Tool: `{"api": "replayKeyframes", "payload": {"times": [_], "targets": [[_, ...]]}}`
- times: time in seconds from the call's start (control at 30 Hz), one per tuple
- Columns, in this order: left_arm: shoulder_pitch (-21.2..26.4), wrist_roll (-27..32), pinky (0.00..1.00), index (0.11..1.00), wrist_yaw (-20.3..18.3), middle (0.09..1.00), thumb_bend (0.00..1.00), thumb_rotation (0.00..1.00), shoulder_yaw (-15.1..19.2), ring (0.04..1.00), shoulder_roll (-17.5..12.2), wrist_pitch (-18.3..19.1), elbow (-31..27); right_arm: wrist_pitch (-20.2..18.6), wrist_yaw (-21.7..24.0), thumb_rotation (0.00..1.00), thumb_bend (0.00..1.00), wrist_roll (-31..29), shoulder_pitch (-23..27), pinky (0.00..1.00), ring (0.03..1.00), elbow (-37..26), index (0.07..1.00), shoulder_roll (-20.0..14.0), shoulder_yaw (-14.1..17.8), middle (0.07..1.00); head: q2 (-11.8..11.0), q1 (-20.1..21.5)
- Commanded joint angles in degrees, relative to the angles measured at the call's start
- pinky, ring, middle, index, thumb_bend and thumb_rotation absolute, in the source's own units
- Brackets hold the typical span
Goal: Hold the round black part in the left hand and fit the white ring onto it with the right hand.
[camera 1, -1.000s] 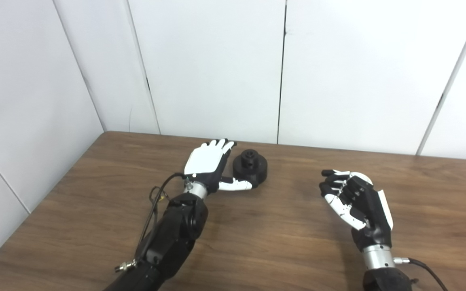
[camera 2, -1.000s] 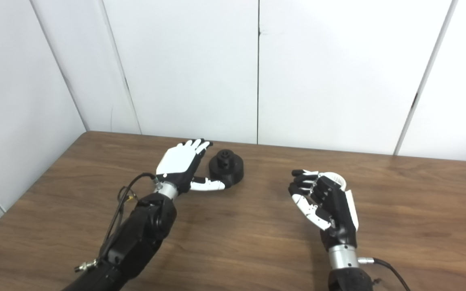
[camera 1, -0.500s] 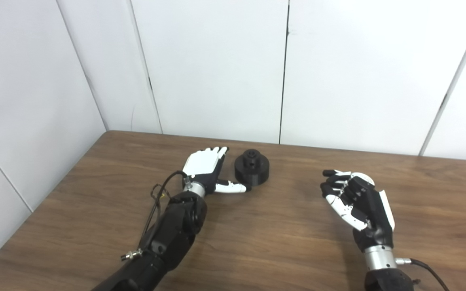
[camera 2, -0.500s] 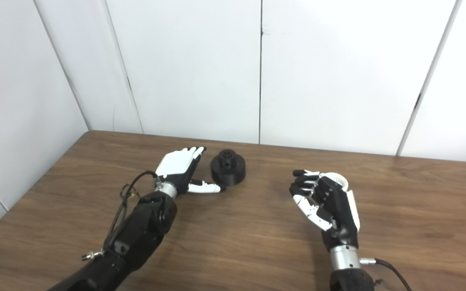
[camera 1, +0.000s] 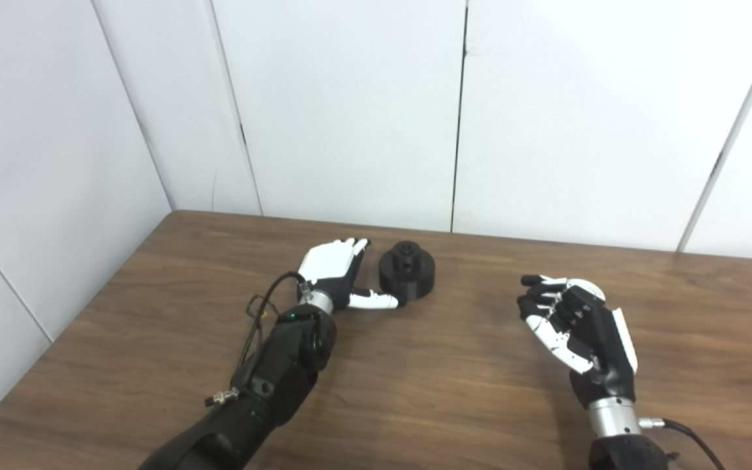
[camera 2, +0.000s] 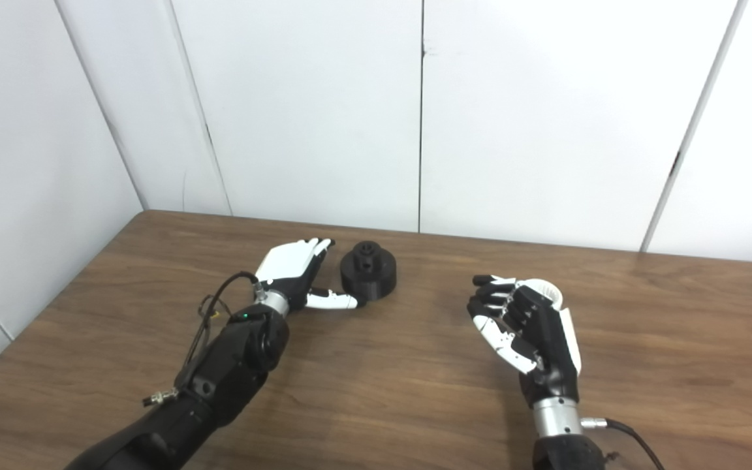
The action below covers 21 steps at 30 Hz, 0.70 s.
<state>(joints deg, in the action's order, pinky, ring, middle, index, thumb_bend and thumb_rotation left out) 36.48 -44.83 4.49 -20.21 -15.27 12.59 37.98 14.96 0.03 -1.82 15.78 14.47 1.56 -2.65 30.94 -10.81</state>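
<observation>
Presently, in the left eye view, the round black part (camera 1: 406,271) stands upright on the brown worktop (camera 1: 428,398), toward its far edge and left of centre, with a smaller raised hub on top. The left robot hand (camera 1: 337,269) lies just beside it on its left, back of the hand uppermost, fingers (camera 1: 353,247) extended and spread toward the wall; its thumb (camera 1: 376,301) reaches across the near side of the part and looks to touch the base, though contact cannot be confirmed. This hand holds nothing and is open. The right robot hand (camera 1: 575,326) is well apart from the part, on the right side of the worktop, raised with its palm turned leftward and its fingers curled inward. A white ring (camera 1: 586,287) shows behind the upper knuckles, held within that closed grasp; only part of its rim is visible. In the right eye view, the same arrangement is recorded: the round black part (camera 2: 368,270) rests on the worktop (camera 2: 389,391), not lifted, with the left robot hand (camera 2: 292,267) flat beside it and unclenched. The right robot hand (camera 2: 526,326) grips the white ring (camera 2: 542,290), whose curved edge projects past the fingers on the far side. A cable (camera 2: 209,313) loops beside the left forearm.
</observation>
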Motion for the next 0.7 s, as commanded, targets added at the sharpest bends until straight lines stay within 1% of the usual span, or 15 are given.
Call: {"api": "replayKeyframes", "payload": {"times": [0.0,0.17,0.67], "targets": [[3.81,0.06,1.0,0.949,2.01,1.0,1.0,0.72,-0.18,1.0,-0.17,-1.04,-0.16,-0.14,0.5,0.16,0.51,0.5,-5.01,0.49,0.581,2.85,0.498,-2.15,0.95,0.671,0.03,-0.05],[4.25,0.66,1.0,0.952,2.35,1.0,1.0,0.72,-0.85,1.0,0.28,-1.84,0.79,-0.2,0.62,0.16,0.51,0.43,-5.08,0.5,0.59,2.7,0.498,-2.1,0.93,0.678,0.05,0.23],[5.83,2.03,1.0,0.951,3.92,1.0,1.0,0.72,-1.33,1.0,0.77,-3.05,4.07,-0.21,0.34,0.16,0.51,0.8,-5.35,0.5,0.589,2.09,0.498,-1.83,0.78,0.677,0.22,0.95]]}}
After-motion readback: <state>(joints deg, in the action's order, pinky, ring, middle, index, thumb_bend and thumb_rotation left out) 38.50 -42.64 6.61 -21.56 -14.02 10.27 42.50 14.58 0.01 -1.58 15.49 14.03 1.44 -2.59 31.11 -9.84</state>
